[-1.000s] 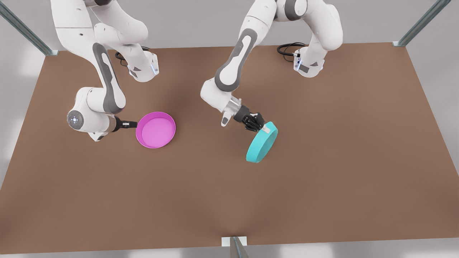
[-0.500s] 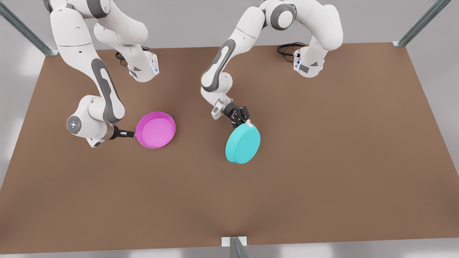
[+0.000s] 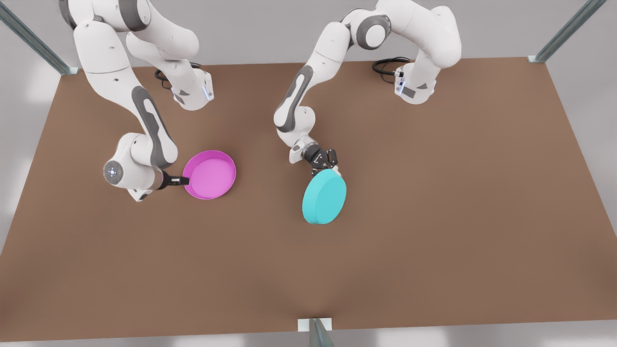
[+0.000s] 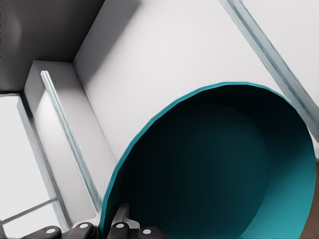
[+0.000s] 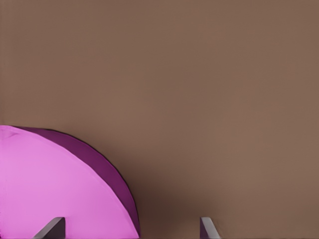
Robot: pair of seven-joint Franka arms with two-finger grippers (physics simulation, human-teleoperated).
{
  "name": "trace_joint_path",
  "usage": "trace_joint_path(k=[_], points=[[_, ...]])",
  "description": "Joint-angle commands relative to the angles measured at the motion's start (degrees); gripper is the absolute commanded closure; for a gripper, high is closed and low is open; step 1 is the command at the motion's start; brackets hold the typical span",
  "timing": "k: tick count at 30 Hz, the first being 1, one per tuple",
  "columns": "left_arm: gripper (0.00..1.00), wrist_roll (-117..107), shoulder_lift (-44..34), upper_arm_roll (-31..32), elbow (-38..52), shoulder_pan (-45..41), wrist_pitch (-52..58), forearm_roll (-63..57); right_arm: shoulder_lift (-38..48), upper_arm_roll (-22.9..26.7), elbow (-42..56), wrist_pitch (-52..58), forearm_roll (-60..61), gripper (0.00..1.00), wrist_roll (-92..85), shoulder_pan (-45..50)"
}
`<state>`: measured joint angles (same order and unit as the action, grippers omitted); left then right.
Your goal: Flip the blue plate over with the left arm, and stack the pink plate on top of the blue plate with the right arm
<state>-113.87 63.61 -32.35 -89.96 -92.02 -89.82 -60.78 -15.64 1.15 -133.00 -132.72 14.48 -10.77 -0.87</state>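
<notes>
In the last second the left gripper [image 3: 331,168], jaws clamped on its rim, turns the blue plate [image 3: 324,197] underside-up near the counter [image 3: 434,193], the flip nearly done, while the right gripper [image 3: 185,180], jaws apart, reaches the pink plate [image 3: 209,174].

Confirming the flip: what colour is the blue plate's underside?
Plain turquoise, clearest in the front view.

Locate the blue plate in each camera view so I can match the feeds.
Front view: blue plate, underside up, right of centre, its far rim held by the left gripper.
Left wrist view: its dark hollow inside, rim pinched.
Right wrist view: not in it.
Shared landmark: the brown table.
</notes>
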Motion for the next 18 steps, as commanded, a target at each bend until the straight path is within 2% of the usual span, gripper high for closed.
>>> trace_joint_path(k=[1,2,3,4,6,8,11,13,15,17,18], points=[[0.79,-20.7,0.5,0.1,0.0,0.0,-0.2,0.0,-0.1,-0.5,0.0,-0.5,1.0,0.0,-8.2,0.1],[0.79,-20.6,0.7,0.0,0.0,0.0,-0.1,0.0,0.0,-0.5,0.0,-0.5,1.0,0.0,-10.3,0.2],[0.6,-20.5,0.9,0.1,0.1,-0.1,0.1,0.1,-0.1,-0.6,0.0,-0.6,1.0,0.0,-12.2,0.2],[0.34,-20.5,1.0,0.1,0.1,-0.4,0.3,0.2,-0.1,-0.6,0.0,-0.6,1.0,0.0,-12.2,0.2],[0.07,-20.4,1.7,0.1,0.1,-1.7,0.7,1.1,-0.9,-0.6,0.0,-1.4,1.0,0.0,-12.2,0.2],[0.0,-20.1,1.9,0.0,0.1,-3.9,1.4,3.8,-2.6,-0.7,0.1,-3.1,1.0,0.0,-12.2,0.2],[0.0,-19.1,1.8,-0.1,1.1,-10.0,3.8,11.4,-3.0,-0.8,0.1,-3.5,1.0,0.0,-12.2,0.2],[0.0,-15.9,1.2,0.5,5.7,-12.7,7.7,18.7,-3.2,-1.2,0.1,-3.6,1.0,0.0,-12.2,0.1],[0.0,-12.2,-1.5,1.4,15.7,-11.9,12.9,24.1,-3.7,-1.2,0.2,-4.0,1.0,0.0,-12.2,0.1],[0.0,-1.2,-22.3,-0.1,17.0,-11.8,12.8,37.0,-3.9,-1.2,0.2,-4.3,1.0,0.0,-12.2,0.1],[0.0,7.8,-36.1,-4.0,20.7,-11.0,14.3,45.5,-4.0,-1.3,0.2,-4.4,1.0,0.0,-12.2,0.2]])
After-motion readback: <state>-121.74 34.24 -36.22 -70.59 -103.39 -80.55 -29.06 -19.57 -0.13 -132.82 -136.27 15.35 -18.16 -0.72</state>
